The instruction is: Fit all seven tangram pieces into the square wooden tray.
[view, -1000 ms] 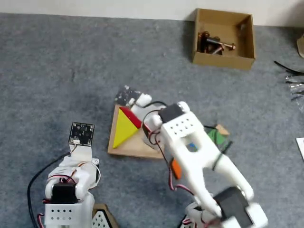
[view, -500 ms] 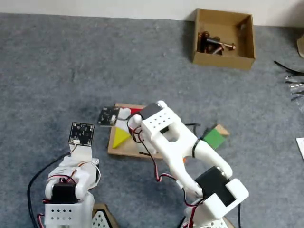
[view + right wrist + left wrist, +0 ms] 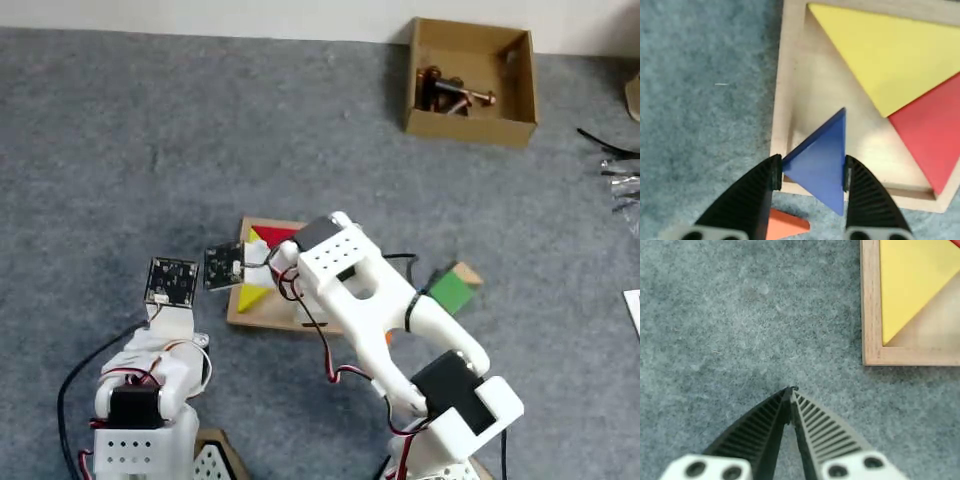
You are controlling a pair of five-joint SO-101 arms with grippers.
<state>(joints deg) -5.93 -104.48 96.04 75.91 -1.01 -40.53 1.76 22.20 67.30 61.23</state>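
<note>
Wide open grey counter [image 3: 130, 120] beyond the wooden tray [image 3: 235, 315] and on its left-arm side. Above the tray, blocked by the right arm [image 3: 360, 290]. Inside, bare floor between rim and yellow triangle [image 3: 890, 55], red triangle [image 3: 930, 135] alongside, blue triangle [image 3: 820, 160] held over that gap. Green block [image 3: 455, 290] and cardboard box [image 3: 470, 80] on the other side.

**Bright pieces, pale wood, grey bench**

The bench [image 3: 150, 120] is a mottled grey with a fuzzy, speckled texture. The tray [image 3: 870, 315] is pale wood, and its floor is a lighter tan than its rim. One triangle [image 3: 885, 55] is plain yellow and another [image 3: 930, 135] is plain red. The blue triangle [image 3: 820, 162] is a deep, even blue. A small piece [image 3: 782, 225] is orange. The block [image 3: 452, 292] is green with a tan side. The box [image 3: 470, 128] is brown cardboard, and its contents [image 3: 450, 92] are copper and dark. The left arm [image 3: 150, 375] and right arm [image 3: 370, 300] are white, with black motors and red wires. The jaws are black, with ribbed inner faces.
</note>
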